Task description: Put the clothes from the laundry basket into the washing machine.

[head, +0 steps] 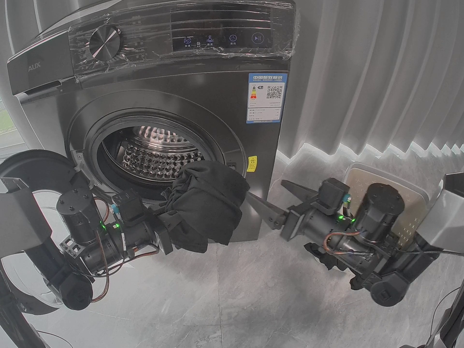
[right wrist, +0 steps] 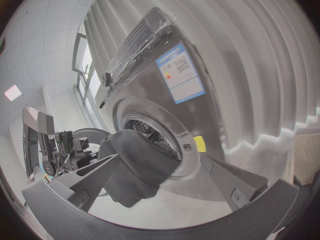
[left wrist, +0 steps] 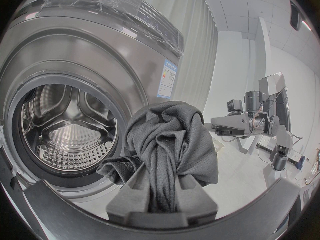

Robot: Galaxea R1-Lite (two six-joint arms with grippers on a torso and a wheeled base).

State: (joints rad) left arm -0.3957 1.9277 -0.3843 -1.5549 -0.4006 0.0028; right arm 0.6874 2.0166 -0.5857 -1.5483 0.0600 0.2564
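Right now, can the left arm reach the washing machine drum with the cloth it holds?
Probably yes. The door is swung open, nothing blocks the drum, and the left gripper holds the cloth just before its rim. The right gripper is off to the side.

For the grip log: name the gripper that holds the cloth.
The left gripper: it is shut on the dark cloth. The right gripper is open, holding nothing.

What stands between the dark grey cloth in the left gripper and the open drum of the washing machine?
Nothing visible. The left gripper holds the dark grey cloth right before the open steel drum, near its right rim; the round door is swung aside to the left.
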